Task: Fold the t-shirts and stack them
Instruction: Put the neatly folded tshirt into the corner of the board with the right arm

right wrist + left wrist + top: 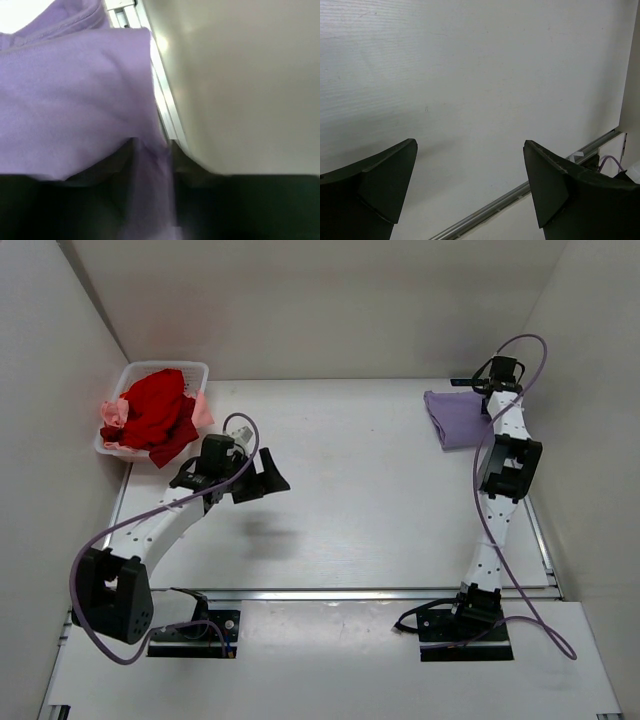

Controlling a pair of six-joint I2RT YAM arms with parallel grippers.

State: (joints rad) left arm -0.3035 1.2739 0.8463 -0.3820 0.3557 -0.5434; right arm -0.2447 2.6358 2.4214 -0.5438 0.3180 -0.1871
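The lavender t-shirt (455,418) lies folded at the table's far right. My right gripper (478,387) sits at its far right edge, opening around a fold of the lavender cloth (75,100); in the right wrist view the cloth runs down between the fingers of the gripper (152,150). The red t-shirt (155,405) is bunched in the basket at the far left, with the pale pink t-shirt (112,412) under it. My left gripper (262,483) hangs open and empty above bare table, right of the basket; its wrist view shows the gripper (470,144) and the table.
The white plastic basket (165,367) stands in the far left corner against the wall. White walls close in the left, back and right sides. A metal rail (350,593) runs along the table's near edge and also shows in the left wrist view (520,192).
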